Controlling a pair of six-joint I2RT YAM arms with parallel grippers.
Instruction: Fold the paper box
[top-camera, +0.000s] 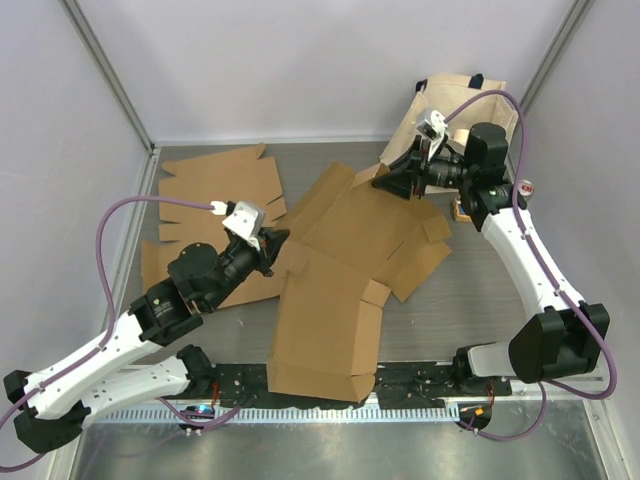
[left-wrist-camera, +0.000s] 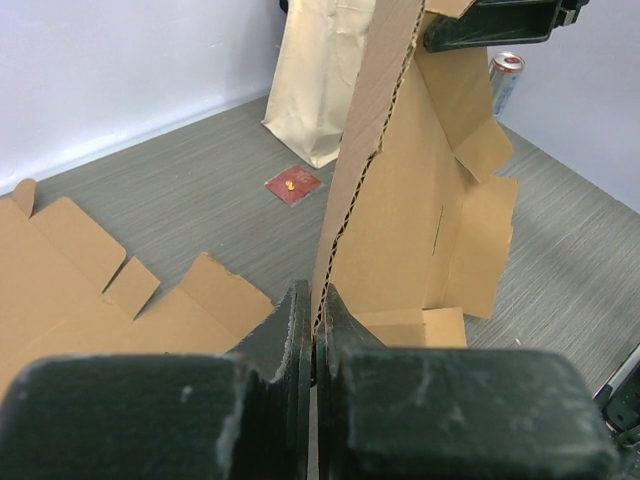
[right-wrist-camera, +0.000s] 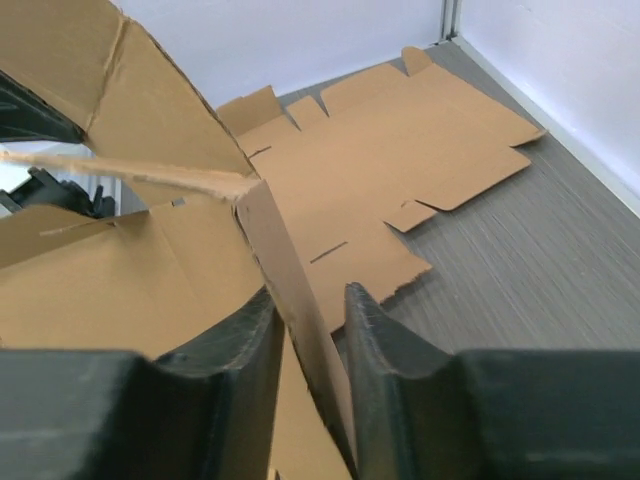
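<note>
**Ana:** Black fingers (left-wrist-camera: 295, 340) fill the bottom of the left wrist view. The left jaws are pressed tight on the corrugated edge of the box (left-wrist-camera: 400, 200), which rises straight up from them.

**Ben:** So that side is anchored. What does it owe the fold?

**Ana:** I'd say a firm, low hold, so the sheet bends at its crease and not at the grip. This view also shows a small red card (left-wrist-camera: 293, 183) flat on the desk (left-wrist-camera: 180, 170), a paper bag (left-wrist-camera: 320, 90) behind it and a can (left-wrist-camera: 505, 75) by the wall.

**Ben:** And the right wrist view?

**Ana:** One flap (right-wrist-camera: 295, 290) of the box stands between the right jaws. They are roughly a quarter open. The flap leans on one finger (right-wrist-camera: 235, 370) with a clear gap to the other, so nothing is pinched yet.

**Ben:** Advice?

**Ana:** Bite squarely, close to the fold line, before turning. A skewed grip could buckle or tear the flap. Only this view shows that gap.

**Ben:** The top view?

**Ana:** It gives the layout that neither wrist does. The box sprawls open across the middle of the desk. The left arm (top-camera: 200, 275) is at its left edge and the right arm (top-camera: 520, 240) at its far corner. A spare sheet (top-camera: 215, 190) lies flat at the far left. From up there I cannot tell how wide either pair of jaws stands.
</note>
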